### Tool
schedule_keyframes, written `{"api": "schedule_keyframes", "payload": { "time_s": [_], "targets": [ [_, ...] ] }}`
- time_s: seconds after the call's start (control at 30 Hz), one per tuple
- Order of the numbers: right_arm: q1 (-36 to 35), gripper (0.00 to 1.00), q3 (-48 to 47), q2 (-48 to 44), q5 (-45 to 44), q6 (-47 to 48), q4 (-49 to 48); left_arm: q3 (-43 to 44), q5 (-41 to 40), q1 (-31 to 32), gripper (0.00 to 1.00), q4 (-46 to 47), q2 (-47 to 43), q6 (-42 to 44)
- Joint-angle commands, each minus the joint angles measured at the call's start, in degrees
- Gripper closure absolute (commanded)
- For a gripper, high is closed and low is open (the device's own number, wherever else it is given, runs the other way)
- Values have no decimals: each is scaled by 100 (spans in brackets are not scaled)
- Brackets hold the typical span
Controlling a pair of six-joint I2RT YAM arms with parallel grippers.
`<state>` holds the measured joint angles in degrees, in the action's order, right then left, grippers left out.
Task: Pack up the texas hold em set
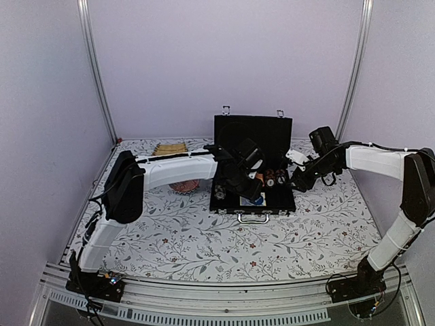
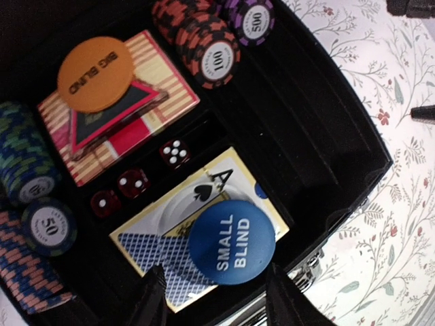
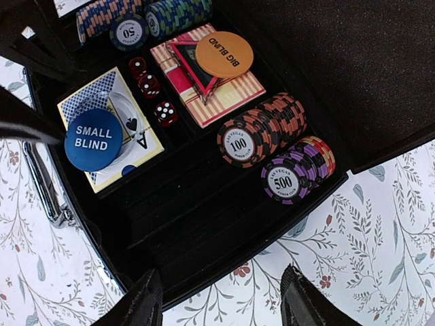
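The black briefcase (image 1: 280, 201) lies open at the table's middle, lid upright, silver handle (image 1: 253, 218) toward me. Inside, a blue "SMALL BLIND" disc (image 2: 232, 239) rests on a blue card deck (image 2: 158, 250). An orange "BIG BLIND" disc (image 2: 94, 73) and a red triangle (image 2: 112, 119) lie on a red-striped deck (image 2: 163, 102). Three red dice (image 2: 133, 182) and chip rows (image 2: 207, 44) lie in slots. My left gripper (image 2: 214, 299) is open and empty just above the blue disc. My right gripper (image 3: 221, 299) is open and empty over the case's right edge (image 3: 272, 238).
A pink-red woven ball (image 1: 183, 185) sits under my left arm, left of the case. A tan slatted mat (image 1: 170, 148) lies at the back left. The floral tablecloth (image 1: 204, 244) spreads around the case. Walls and metal posts enclose the table.
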<state>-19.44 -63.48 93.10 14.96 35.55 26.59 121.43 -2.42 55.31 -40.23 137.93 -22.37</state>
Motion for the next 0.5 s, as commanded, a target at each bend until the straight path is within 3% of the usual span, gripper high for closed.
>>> {"api": "schedule_keyframes", "payload": {
  "time_s": [0.0, 0.3, 0.47],
  "targets": [
    [-12, 39, -64, 59, -13, 5, 66, -537, -329, -201, 56, -141, -720, -99],
    [-12, 39, -59, 78, -4, 13, 74, -730, -170, -495, 97, -164, -424, 67],
    [-9, 39, -57, 77, -11, 13, 75, -301, -380, -507, 100, -409, 17, 87]
  ]
}}
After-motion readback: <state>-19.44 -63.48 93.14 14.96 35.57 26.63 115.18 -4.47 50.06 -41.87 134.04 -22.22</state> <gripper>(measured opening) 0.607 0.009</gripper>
